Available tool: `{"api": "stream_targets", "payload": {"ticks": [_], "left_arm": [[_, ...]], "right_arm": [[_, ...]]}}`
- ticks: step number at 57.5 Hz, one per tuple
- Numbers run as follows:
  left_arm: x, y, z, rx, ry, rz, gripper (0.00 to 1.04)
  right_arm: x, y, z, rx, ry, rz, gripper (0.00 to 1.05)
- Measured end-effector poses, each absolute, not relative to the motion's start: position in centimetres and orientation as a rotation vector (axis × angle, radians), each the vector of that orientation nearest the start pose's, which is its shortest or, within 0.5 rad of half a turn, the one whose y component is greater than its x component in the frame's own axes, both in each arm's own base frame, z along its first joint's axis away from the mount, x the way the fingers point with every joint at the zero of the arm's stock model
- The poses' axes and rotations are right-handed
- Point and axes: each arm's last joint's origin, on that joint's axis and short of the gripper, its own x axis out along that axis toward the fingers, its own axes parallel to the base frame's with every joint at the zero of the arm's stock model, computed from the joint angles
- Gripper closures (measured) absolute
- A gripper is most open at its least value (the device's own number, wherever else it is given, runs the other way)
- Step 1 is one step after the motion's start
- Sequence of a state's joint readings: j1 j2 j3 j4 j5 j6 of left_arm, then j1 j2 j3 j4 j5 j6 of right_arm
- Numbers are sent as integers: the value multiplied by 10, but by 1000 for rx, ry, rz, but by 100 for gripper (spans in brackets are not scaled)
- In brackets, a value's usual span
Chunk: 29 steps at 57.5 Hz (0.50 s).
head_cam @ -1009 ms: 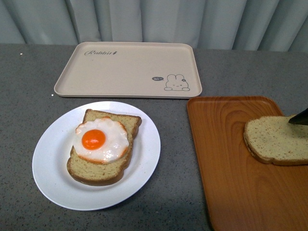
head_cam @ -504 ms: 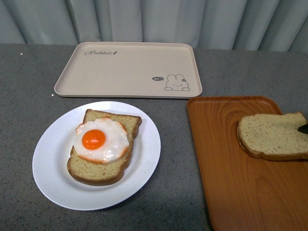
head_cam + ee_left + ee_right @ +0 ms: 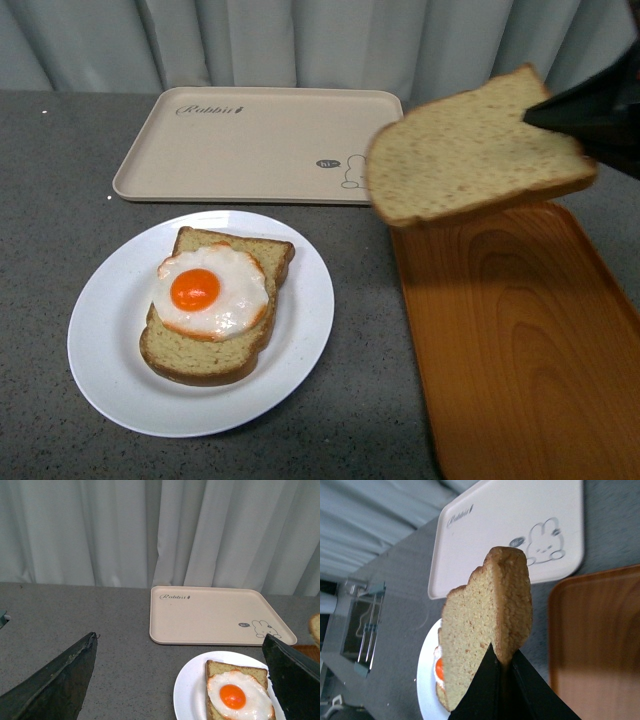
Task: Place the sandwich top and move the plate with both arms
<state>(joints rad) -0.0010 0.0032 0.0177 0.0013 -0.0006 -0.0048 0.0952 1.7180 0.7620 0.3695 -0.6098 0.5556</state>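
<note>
Right claw [image 3: 502,659] pinches bread slice [image 3: 470,150] by one crust edge only; slice airborne, tilted. Risk: droop, slip, or off-centre landing on egg [image 3: 210,290]. Left claw [image 3: 179,639] spread, empty.

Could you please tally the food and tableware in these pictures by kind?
Tan speckled bread slices: 2, the held slice and the slice under the egg
White-and-orange fried egg: 1
Round white plate: 1
Rectangular trays: 2, the beige rabbit-print tray and the orange wood-grain tray
Total: 6
</note>
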Motion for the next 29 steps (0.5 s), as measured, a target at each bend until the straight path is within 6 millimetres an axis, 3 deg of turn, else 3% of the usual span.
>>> {"api": "stream_targets", "payload": {"ticks": [17, 29], "left_arm": [[97, 0, 169, -5, -16, 0, 6], [97, 0, 169, -5, -16, 0, 6]], "right_arm": [[332, 158, 128, 636, 870, 709, 102], [343, 203, 101, 606, 959, 730, 102]]}}
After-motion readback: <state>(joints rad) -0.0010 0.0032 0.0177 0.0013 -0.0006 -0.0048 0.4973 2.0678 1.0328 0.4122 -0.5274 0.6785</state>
